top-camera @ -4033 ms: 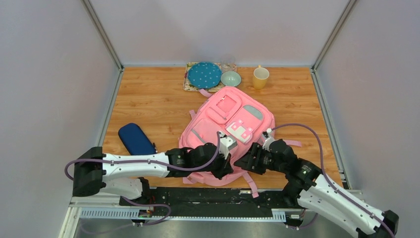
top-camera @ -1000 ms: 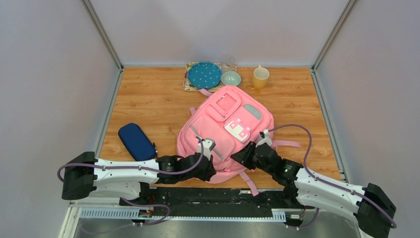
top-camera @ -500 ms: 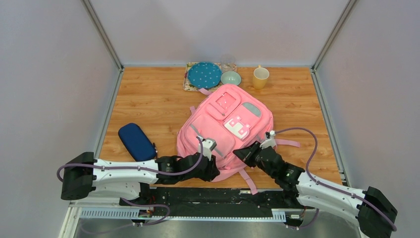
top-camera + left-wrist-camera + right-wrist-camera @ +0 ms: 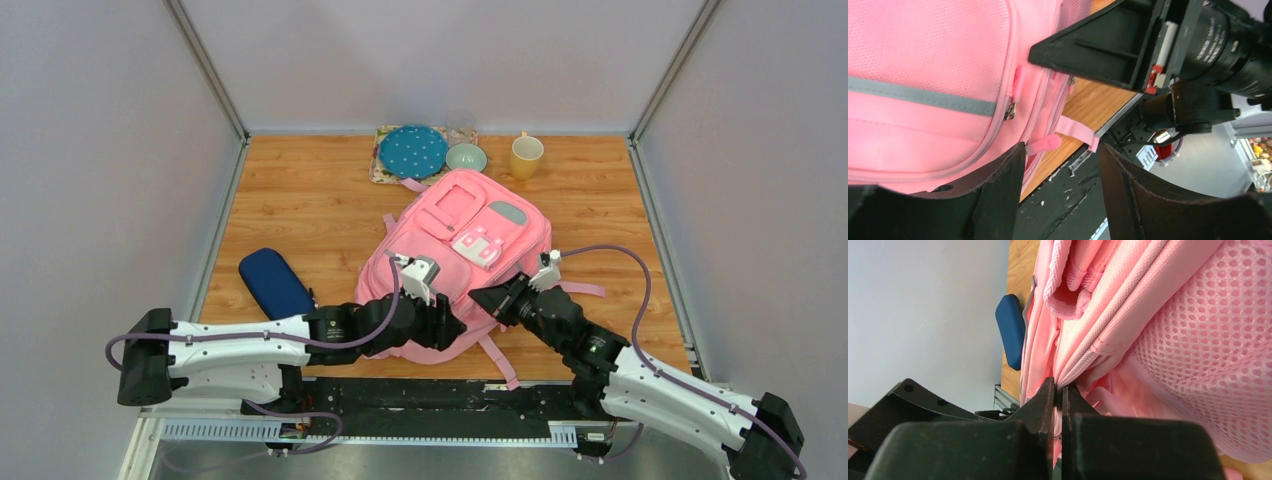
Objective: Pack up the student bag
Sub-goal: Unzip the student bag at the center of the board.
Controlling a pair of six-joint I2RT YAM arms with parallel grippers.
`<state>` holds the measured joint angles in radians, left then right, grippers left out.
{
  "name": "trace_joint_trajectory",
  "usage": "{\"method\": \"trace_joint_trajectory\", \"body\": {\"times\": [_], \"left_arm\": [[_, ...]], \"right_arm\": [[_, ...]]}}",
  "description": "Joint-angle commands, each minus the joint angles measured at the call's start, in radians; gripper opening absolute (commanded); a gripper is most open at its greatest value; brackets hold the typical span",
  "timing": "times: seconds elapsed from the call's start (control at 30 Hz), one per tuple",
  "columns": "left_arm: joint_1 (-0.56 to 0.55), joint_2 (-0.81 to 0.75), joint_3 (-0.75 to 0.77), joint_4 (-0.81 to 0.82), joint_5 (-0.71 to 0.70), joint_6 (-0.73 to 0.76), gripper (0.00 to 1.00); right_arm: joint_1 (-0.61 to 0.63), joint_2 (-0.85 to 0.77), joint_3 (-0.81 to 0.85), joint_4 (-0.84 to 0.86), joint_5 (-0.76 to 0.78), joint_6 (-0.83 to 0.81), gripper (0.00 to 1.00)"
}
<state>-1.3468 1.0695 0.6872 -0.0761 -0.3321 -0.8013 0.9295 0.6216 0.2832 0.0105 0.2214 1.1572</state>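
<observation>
The student bag (image 4: 460, 240) is lying front pockets up in the middle of the worktop (image 4: 300, 200), set at a slant, and both arms are in at its near end. The right gripper (image 4: 487, 297) has gone in at the near corner on its own side. From the wrist you can see it plainly: the right gripper (image 4: 1059, 388) has its jaws pinched tight on a folded edge of the bag's pink fabric (image 4: 1108, 340), with mesh bulging out beside it.

Over to the left gripper (image 4: 442, 325), tucked against the bag's near edge right next to its partner. Its jaws are spread wide, nothing between the fingers (image 4: 998, 200) but air. Just past them a pink zip pull (image 4: 1045, 145) pokes out from the bag's seam, below a grey trim (image 4: 923, 97). A pink strap (image 4: 1075, 132) trails off the bag onto the wood.

Elsewhere, a navy pouch (image 4: 275, 280) sits well clear of the bag on the left arm's side. Beyond the bag's far end there's a row of crockery: a spotted blue plate (image 4: 413, 150) and a small pale bowl (image 4: 466, 158) just off the bag's tip, a yellow mug (image 4: 526, 156) alongside, and a clear glass (image 4: 461, 125) behind the bowl.
</observation>
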Motion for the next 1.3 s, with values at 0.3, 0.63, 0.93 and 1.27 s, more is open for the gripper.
{"method": "trace_joint_trajectory", "body": {"times": [0.3, 0.63, 0.93, 1.27], "left_arm": [[-0.002, 0.102, 0.097, -0.098, -0.048, -0.131, 0.63], [-0.005, 0.176, 0.186, -0.235, -0.104, -0.133, 0.62], [-0.005, 0.236, 0.195, -0.33, -0.01, -0.122, 0.47], [-0.017, 0.253, 0.204, -0.413, 0.037, -0.122, 0.13]], "right_arm": [[0.011, -0.003, 0.154, 0.164, -0.063, -0.097, 0.0], [0.058, 0.001, 0.188, 0.063, -0.016, -0.195, 0.0], [0.06, 0.027, 0.263, 0.029, -0.195, -0.424, 0.0], [0.069, 0.061, 0.31, -0.006, -0.179, -0.478, 0.0]]}}
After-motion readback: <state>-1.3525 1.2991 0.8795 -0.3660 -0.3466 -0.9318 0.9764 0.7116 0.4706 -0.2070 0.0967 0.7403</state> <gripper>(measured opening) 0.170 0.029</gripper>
